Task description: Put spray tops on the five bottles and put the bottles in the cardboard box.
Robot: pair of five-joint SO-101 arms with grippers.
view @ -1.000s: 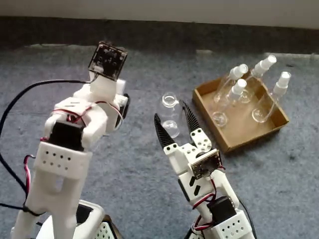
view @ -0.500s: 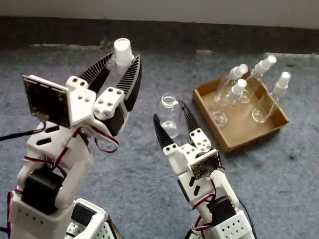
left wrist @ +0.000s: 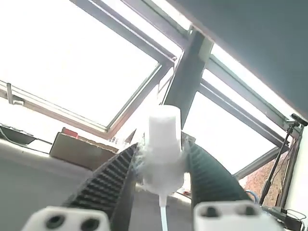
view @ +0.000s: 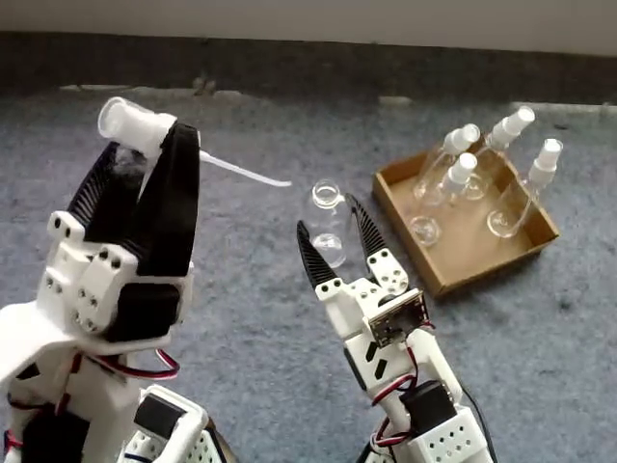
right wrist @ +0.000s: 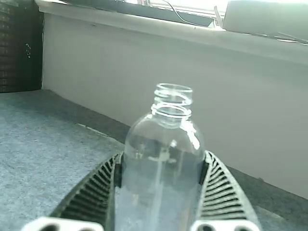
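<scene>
The raised left gripper [view: 145, 152] is clamped on a white plastic spray top [view: 132, 124] with thin tube. An upright clear uncapped bottle [view: 327, 198] is gripped by the right gripper [view: 335, 228], near the brown cardboard box [view: 482, 273] containing four capped bottles [view: 451, 176].

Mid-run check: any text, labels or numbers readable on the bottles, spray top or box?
No readable text anywhere.
Clear plastic bottle in the right tool: no label.
White plastic spray top in the left tool: plain.
Brown cardboard box: no print visible.
Four capped clear bottles in it: no labels.
</scene>
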